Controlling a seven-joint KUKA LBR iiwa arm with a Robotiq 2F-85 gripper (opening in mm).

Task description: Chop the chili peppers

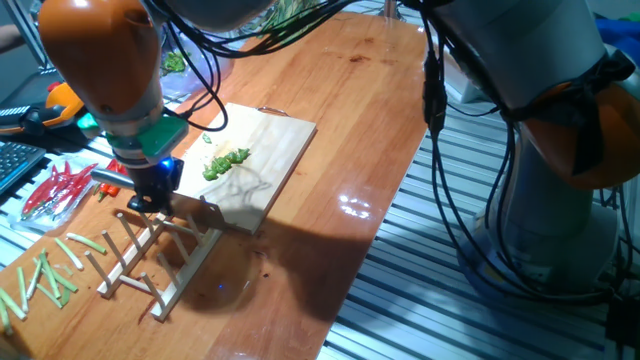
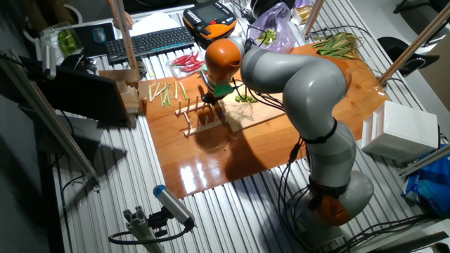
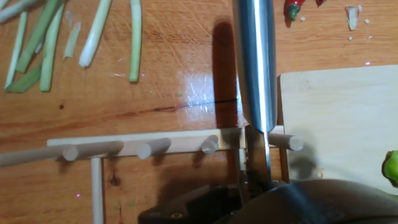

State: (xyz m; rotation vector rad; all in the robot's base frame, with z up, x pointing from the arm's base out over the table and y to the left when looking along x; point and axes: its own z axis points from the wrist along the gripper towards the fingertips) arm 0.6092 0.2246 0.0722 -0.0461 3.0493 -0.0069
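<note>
- The gripper (image 1: 152, 192) is seen at the left centre of one fixed view, directly above a wooden peg rack (image 1: 160, 250) that rests on the worktop (image 1: 340, 150).
- A knife (image 3: 255, 68) is shown in the hand view as a bright steel handle running from the top of the frame down, with the thin blade below it at the fingers. It is judged to be held there, but the closure itself is hidden by the dark housing and cannot be confirmed.
- The blade is seen lying across the rack's top rail, between two pegs.
- The chili peppers (image 1: 225, 162) are located as a small cluster of green pieces near the centre of the wooden board (image 1: 270, 150), to the upper right of the gripper. One green piece (image 3: 392, 168) is visible at the right edge of the hand view.
- The red chilies (image 1: 55, 185) at the far left and the pale stalk sticks (image 1: 50, 275) at the lower left are not to be cut.
- The step in hand is judged to be knife handling at the rack, either removal or return; which one cannot be told.
- For a clean movement, the blade should be kept parallel to the pegs and lifted straight clear of them before any sideways travel.
- If cutting follows, the edge should be brought down squarely over the green cluster, within the board's borders.
</note>
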